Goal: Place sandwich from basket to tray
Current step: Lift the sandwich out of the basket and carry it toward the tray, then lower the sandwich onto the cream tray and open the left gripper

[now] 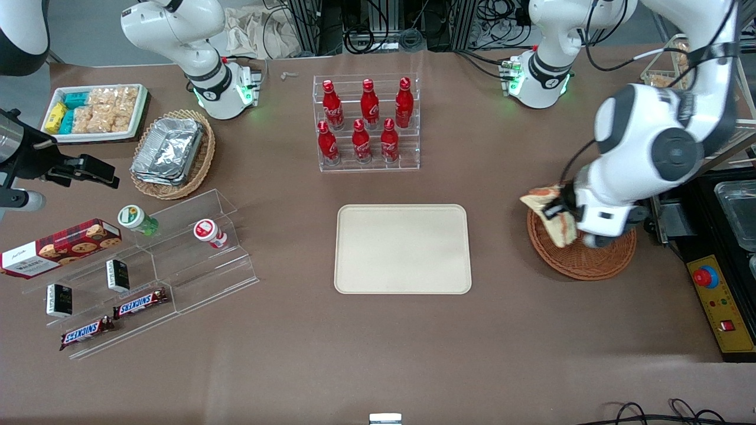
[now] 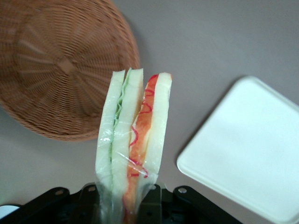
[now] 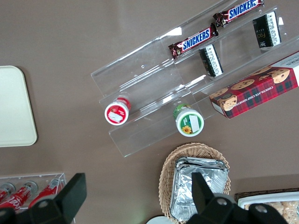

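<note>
**Sandwich lifted from basket; transfer to tray outstanding**

Item: sandwich (image 2: 133,140), triangular wedge in clear film, green filling visible in one half, red and orange in the other. Status: pinched between the fingers of the tool (image 1: 560,213), cut edge facing the wrist camera. Location: held clear above the surface, over the rim of the basket (image 1: 582,260) on the side facing the tray (image 1: 403,248).

Item: basket (image 2: 60,65). Status: nothing is seen in it from the wrist view; its woven floor is exposed.

Item: tray (image 2: 247,149). Status: nothing is seen on it; it lies at the middle of the surface, apart from the basket.

Progress: pick-up is judged complete. Remaining: the sandwich is to be carried across the gap of bare surface, lowered onto the tray and released.
</note>
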Motion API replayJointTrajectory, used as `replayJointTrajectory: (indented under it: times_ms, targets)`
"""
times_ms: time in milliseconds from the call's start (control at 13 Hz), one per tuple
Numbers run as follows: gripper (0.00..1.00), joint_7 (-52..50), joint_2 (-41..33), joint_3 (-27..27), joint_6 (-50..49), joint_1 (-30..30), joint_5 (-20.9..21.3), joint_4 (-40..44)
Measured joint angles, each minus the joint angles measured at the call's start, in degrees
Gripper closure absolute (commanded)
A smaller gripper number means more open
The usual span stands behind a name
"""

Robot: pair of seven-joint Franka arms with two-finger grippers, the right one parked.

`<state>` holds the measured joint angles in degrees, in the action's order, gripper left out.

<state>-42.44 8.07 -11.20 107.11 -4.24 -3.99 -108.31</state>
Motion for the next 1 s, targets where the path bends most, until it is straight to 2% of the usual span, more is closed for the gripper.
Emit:
replayJointTrajectory:
  times_ms: [231, 615, 1000]
  targets:
    - [1.0, 0.1, 5.1, -4.3, 0.9, -3.8, 4.8, 2.5]
    - [1.0, -0.4, 14.1, -4.8, 9.2, -12.5, 11.2, 3.1]
    - [1.0, 1.7, 21.3, -4.8, 20.2, -13.3, 14.7, 3.4]
